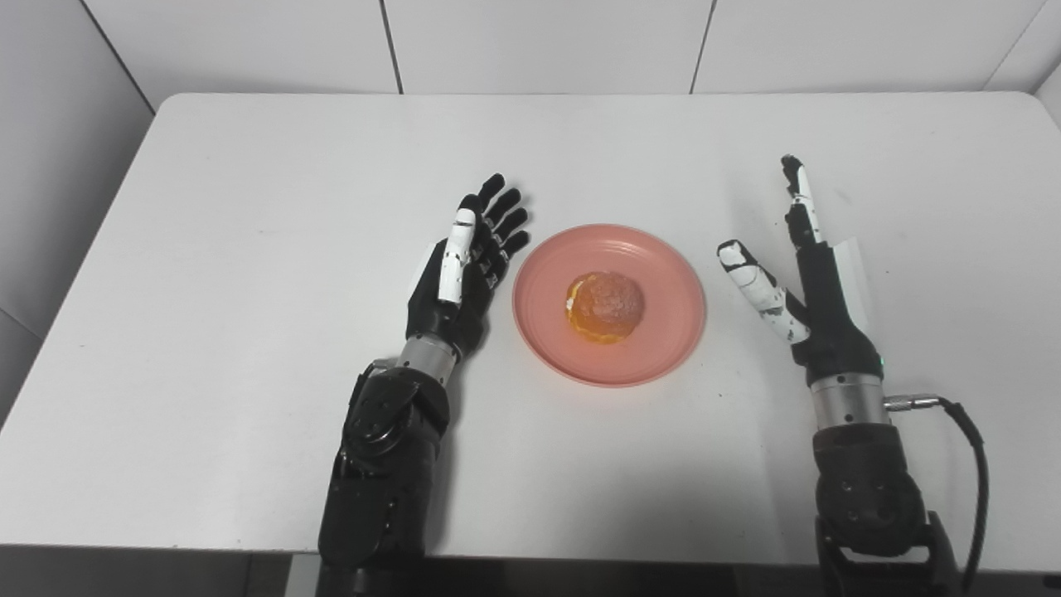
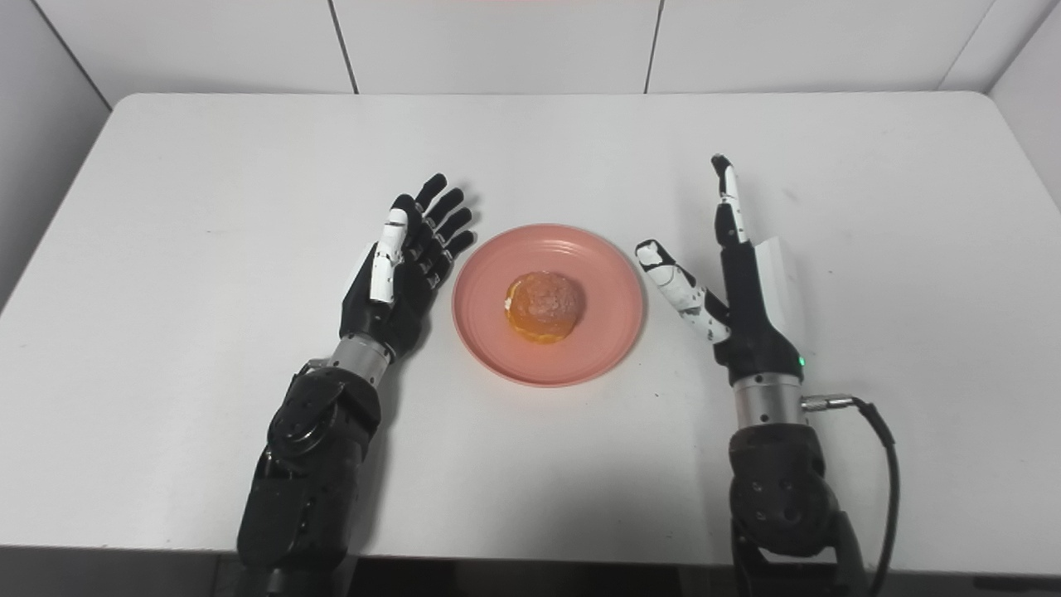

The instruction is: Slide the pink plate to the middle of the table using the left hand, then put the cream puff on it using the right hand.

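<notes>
The pink plate [image 1: 655, 332] lies near the middle of the white table [image 1: 249, 207]. The golden-brown cream puff [image 1: 606, 307] sits on the plate, at its centre. My left hand [image 1: 464, 269] is open, fingers straight, just left of the plate's rim and holding nothing. My right hand [image 1: 796, 274] is open, thumb spread toward the plate, a little to the right of the rim and empty. In the right eye view the plate [image 2: 597, 340], the puff [image 2: 543, 305], the left hand [image 2: 402, 265] and the right hand [image 2: 729, 274] stand the same way.
The table's front edge [image 1: 580, 551] runs along the bottom of the picture. White wall panels [image 1: 539, 41] stand behind the table's far edge. A black cable [image 1: 974, 448] loops from the right wrist.
</notes>
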Tool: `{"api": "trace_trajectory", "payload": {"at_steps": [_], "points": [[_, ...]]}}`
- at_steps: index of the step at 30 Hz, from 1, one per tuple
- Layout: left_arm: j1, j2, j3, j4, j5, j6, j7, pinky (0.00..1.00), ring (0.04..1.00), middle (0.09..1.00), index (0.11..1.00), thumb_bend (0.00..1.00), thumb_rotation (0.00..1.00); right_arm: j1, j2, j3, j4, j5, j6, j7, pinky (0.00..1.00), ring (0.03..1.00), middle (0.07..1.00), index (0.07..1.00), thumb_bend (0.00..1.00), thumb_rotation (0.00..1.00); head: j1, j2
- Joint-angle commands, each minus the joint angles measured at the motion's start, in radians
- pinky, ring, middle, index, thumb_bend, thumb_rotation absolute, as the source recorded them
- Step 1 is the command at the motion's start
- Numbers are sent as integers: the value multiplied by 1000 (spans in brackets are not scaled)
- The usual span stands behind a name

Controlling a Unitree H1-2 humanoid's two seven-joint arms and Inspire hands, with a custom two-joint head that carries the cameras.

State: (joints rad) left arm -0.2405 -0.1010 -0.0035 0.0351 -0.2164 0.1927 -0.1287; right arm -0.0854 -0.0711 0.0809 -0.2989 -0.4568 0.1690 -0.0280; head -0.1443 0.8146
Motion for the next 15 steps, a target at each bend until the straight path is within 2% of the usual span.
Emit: {"api": "trace_trajectory", "payload": {"at_steps": [1, 4, 7, 15], "points": [[8, 16, -1, 1, 9, -13, 1, 989, 985, 990, 975, 410, 1000, -1, 5, 10, -17, 35, -43, 9, 992, 1000, 1000, 1000, 698, 1000, 7, -2], [10, 25, -5, -8, 17, -19, 0, 999, 994, 999, 982, 405, 1000, 1, 2, 26, -10, 72, -15, 45, 1000, 1000, 1000, 1000, 647, 1000, 17, -5], [12, 41, -18, -22, 34, -26, -4, 1000, 1000, 1000, 999, 409, 1000, 4, 6, 33, -2, 95, 12, 65, 1000, 1000, 1000, 1000, 553, 1000, 22, -7], [38, 78, -49, -82, 112, -48, 11, 1000, 1000, 1000, 1000, 440, 1000, 12, 13, 44, 67, 150, -43, 62, 1000, 1000, 1000, 1000, 404, 1000, 63, -11]]}}
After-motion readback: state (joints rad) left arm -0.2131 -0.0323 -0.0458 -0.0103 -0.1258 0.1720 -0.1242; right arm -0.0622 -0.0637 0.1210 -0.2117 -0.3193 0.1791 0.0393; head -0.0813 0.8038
